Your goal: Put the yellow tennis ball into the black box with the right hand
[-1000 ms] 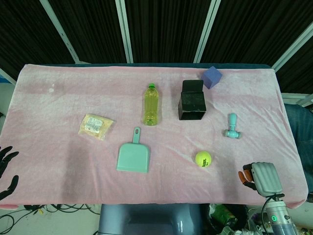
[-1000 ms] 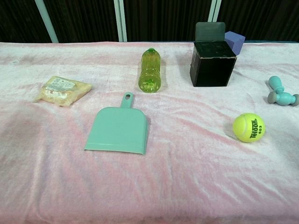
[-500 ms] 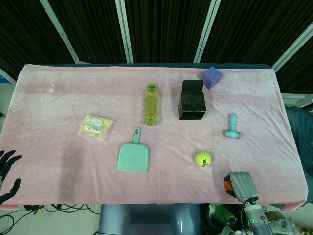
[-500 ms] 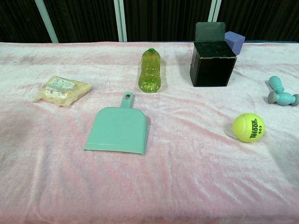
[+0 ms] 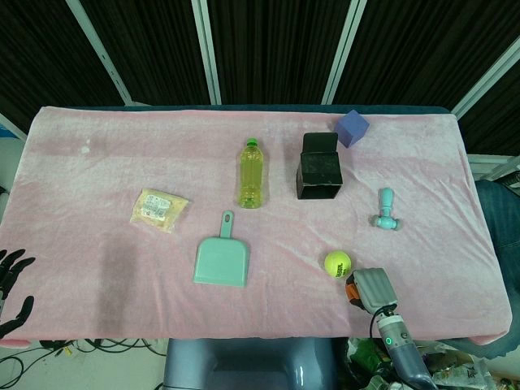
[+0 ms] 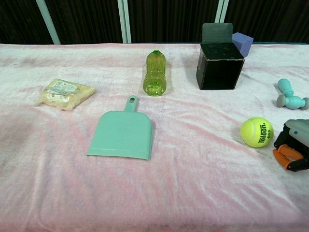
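Note:
The yellow tennis ball (image 5: 337, 262) (image 6: 257, 131) lies on the pink cloth, right of centre near the front edge. The black box (image 5: 319, 171) (image 6: 219, 66) stands open-topped further back, its lid flap raised. My right hand (image 5: 368, 290) (image 6: 293, 144) is just right of the ball and a little nearer the front, close beside it but holding nothing; whether its fingers are spread or curled is unclear. My left hand (image 5: 10, 280) hangs off the table's front left corner, fingers apart and empty.
A green bottle (image 5: 251, 174) lies left of the box, with a purple block (image 5: 352, 127) behind it. A teal dustpan (image 5: 221, 259), a snack packet (image 5: 159, 209) and a teal dumbbell-shaped toy (image 5: 386, 210) also lie on the cloth.
My right hand has moved leftward along the front edge, from the far right corner to just beside the tennis ball, and now shows in the chest view. The ball has not moved.

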`<state>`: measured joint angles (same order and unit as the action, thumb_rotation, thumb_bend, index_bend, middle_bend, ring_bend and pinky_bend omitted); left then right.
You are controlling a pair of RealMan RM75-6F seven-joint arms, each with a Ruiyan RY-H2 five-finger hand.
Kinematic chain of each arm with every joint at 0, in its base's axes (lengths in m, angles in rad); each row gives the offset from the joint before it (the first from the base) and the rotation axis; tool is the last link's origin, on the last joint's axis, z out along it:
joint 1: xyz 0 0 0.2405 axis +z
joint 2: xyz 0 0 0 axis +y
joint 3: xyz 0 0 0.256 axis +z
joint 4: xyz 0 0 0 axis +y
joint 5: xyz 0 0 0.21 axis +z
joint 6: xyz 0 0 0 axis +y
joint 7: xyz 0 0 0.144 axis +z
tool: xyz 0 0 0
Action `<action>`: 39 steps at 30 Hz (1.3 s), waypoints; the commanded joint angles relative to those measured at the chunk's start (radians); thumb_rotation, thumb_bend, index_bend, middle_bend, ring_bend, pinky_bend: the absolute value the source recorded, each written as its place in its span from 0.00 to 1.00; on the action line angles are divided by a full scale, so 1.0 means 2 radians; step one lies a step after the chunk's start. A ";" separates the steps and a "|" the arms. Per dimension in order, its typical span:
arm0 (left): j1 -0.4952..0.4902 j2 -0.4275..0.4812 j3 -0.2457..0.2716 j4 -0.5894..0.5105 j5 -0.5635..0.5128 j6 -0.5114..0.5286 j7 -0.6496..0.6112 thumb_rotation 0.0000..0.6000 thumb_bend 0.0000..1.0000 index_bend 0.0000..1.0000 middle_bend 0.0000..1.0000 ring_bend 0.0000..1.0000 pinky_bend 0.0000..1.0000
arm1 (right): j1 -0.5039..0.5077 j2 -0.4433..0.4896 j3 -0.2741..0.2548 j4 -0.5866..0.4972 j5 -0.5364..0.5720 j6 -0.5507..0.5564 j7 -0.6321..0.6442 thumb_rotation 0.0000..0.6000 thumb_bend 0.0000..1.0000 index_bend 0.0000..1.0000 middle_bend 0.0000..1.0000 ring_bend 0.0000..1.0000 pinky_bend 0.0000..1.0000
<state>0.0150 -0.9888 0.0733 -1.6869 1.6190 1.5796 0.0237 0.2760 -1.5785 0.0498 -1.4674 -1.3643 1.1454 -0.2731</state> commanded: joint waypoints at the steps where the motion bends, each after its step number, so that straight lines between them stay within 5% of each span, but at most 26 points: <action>1: 0.000 0.000 -0.001 0.000 -0.001 -0.001 0.000 1.00 0.44 0.16 0.10 0.03 0.02 | 0.004 -0.005 0.000 -0.002 0.002 -0.004 -0.003 1.00 0.77 1.00 1.00 1.00 1.00; 18: 0.000 0.001 -0.005 -0.002 -0.005 -0.006 -0.001 1.00 0.44 0.16 0.10 0.03 0.02 | 0.026 -0.036 0.007 0.000 0.008 -0.016 -0.020 1.00 0.77 1.00 1.00 1.00 1.00; 39: 0.000 -0.001 -0.009 0.002 -0.004 -0.009 0.009 1.00 0.44 0.16 0.10 0.03 0.02 | 0.103 -0.083 0.081 0.071 0.091 -0.076 -0.037 1.00 0.78 1.00 1.00 1.00 1.00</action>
<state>0.0158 -0.9910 0.0558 -1.6832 1.6107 1.5623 0.0415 0.4727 -1.7357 0.2047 -1.3380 -1.1917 1.0040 -0.3460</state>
